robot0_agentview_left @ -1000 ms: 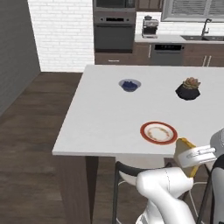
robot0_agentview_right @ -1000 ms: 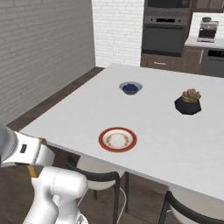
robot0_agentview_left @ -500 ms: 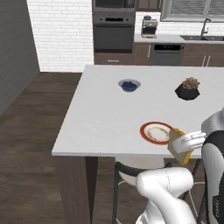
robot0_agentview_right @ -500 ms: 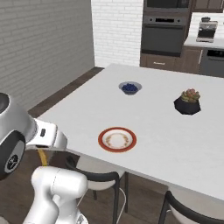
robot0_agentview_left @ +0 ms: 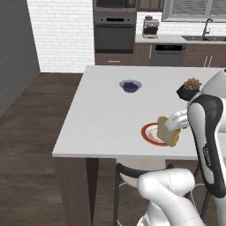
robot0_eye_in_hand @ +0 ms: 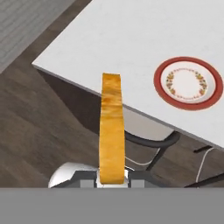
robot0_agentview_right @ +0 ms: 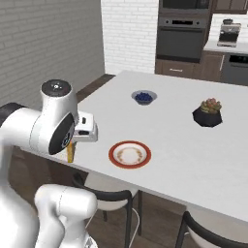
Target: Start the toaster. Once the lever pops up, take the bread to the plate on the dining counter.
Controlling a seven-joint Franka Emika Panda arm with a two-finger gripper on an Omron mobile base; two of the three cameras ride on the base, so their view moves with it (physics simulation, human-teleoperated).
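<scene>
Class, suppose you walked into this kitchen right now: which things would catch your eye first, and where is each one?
The slice of bread stands out most, held edge-on in the pincer near the corner of the white dining counter. Next comes the red-rimmed plate, bare, near the counter's near edge. Farther back sit a small bowl with blue contents and a dark potted plant.

1. The dining counter [robot0_agentview_left: 106, 119] is a white slab on a dark wood base, standing on dark wood floor [robot0_agentview_left: 31, 145].
2. On it lie the plate [robot0_agentview_right: 129, 154] near the front edge, a small bowl [robot0_agentview_right: 144, 97] with blue contents, and a dark potted plant [robot0_agentview_right: 208, 113], all well apart.
</scene>
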